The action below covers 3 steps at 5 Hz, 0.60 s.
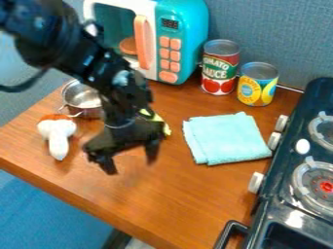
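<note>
A yellow-green object (159,118) lies on the wooden table (189,209), partly hidden behind the black hand (131,164), at about one o'clock from its fingertips. The hand hangs over the table left of the view's centre, its two fingers spread well apart with nothing between them. The arm slants in from the view's ten o'clock.

At nine to ten o'clock from the fingertips lies a white, mushroom-shaped toy (57,136) with an orange-red edge, its narrow end toward six o'clock. Just beyond it, at eleven o'clock, a shiny metal pot (83,97) stands partly behind the arm. At two o'clock is a folded pale turquoise cloth (226,138).

Farther out, at twelve o'clock, stands a teal and white toy microwave (184,19) with an orange handle, orange buttons and digits on a small dark display. Toward one o'clock, a taller can (220,67) bears a red, green and white label with large pale lettering above pictured tomatoes. Just beside it, a shorter can (257,84) has a yellow and blue printed label. A dark toy stove (286,192) with pale knobs fills the three-to-four-o'clock side.
</note>
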{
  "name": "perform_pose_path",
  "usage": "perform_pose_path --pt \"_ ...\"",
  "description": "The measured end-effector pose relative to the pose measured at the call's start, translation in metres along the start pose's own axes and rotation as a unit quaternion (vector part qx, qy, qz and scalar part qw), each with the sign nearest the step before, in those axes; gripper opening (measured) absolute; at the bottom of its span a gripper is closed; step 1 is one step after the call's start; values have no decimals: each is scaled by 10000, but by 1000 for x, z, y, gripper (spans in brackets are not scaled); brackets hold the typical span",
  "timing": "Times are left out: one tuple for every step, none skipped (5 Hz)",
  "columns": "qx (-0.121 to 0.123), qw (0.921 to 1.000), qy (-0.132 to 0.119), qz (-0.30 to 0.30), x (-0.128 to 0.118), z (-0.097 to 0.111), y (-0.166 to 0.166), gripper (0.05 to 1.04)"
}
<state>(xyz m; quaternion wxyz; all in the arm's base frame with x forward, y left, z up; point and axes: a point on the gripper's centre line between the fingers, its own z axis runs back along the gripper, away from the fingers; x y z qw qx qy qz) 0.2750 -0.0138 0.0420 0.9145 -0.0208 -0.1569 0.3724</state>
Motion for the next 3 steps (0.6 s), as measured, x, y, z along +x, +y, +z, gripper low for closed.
perform_pose_path --pt "-21 9925 68 -1223 -16 0 -32 1001" --pt "-326 9801 -11 -1956 -27 3 -53 1001" --pt "-794 9744 -45 -2104 -29 20 -63 1001"
